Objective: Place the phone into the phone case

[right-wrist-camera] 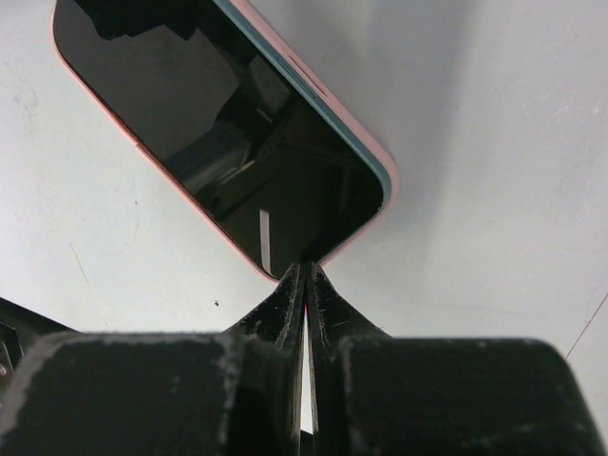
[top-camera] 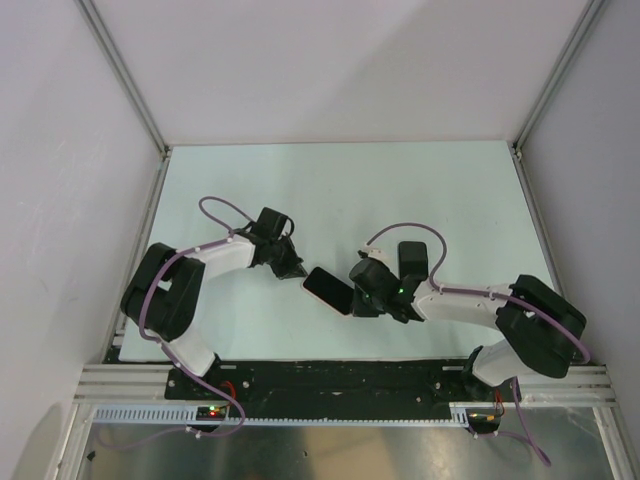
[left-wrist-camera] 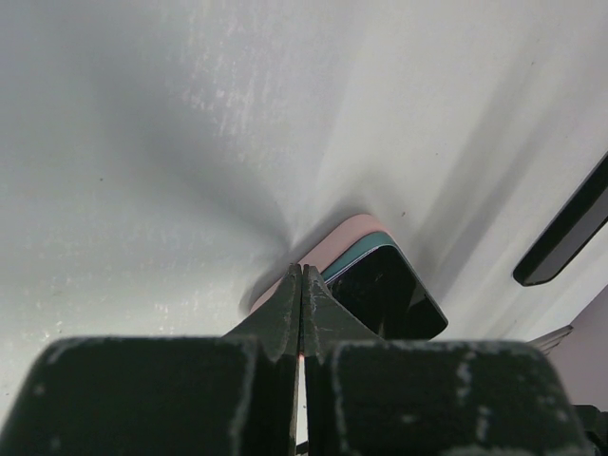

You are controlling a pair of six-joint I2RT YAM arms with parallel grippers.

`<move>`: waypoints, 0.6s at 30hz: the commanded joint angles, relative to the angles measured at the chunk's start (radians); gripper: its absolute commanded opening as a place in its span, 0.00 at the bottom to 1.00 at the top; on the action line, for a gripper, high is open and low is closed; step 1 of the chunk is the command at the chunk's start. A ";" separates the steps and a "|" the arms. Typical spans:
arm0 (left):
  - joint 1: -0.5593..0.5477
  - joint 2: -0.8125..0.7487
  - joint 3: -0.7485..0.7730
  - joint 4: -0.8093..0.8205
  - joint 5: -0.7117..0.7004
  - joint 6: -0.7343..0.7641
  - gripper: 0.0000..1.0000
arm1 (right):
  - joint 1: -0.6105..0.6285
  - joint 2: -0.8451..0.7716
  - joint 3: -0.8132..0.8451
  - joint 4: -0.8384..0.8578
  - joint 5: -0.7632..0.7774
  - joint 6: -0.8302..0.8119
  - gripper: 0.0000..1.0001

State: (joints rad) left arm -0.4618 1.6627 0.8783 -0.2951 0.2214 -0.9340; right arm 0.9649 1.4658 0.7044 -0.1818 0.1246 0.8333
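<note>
Top view: the phone [top-camera: 328,289] is recorded lying screen-up on the white table [top-camera: 420,190], just below the centre of the frame. It is set diagonally between the two arms. The left gripper [top-camera: 296,271] is placed at its upper-left end and the right gripper [top-camera: 358,301] at its lower-right end.

Left wrist view: the left jaws are seen fully closed, tip against tip, with nothing held between them. The tips are located at the near corner of the pink phone case [left-wrist-camera: 328,249], in the lower centre of the frame. The phone is seen inside the case, with its dark screen up. A teal edge of the phone is visible above the pink rim along one side. A dark bar-shaped part [left-wrist-camera: 562,236] is noted at the right edge; it could not be identified.

Right wrist view: the right jaws are likewise seen closed and empty. The tips are positioned at the corner of the phone, in the lower centre of the frame. The pink rim is visible along both long sides of the phone. The teal edge is exposed on the upper-right side only. Whether either gripper is pressing on the corner cannot be told.
</note>
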 commanded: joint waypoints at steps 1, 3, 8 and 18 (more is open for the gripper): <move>-0.008 0.010 0.031 -0.005 0.045 0.009 0.00 | 0.017 0.044 0.028 0.004 0.033 -0.005 0.04; -0.008 0.010 0.031 -0.004 0.045 0.009 0.00 | 0.021 0.055 0.040 -0.006 0.038 -0.008 0.05; -0.006 0.005 0.034 -0.004 0.047 0.010 0.00 | 0.032 0.071 0.072 -0.041 0.045 -0.019 0.05; 0.032 -0.018 0.042 -0.005 0.062 0.026 0.00 | -0.061 -0.087 0.214 -0.129 0.082 -0.212 0.19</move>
State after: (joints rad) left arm -0.4461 1.6642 0.8791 -0.2985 0.2462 -0.9321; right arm 0.9657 1.4616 0.8368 -0.3084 0.1627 0.7322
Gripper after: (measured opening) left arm 0.003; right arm 0.159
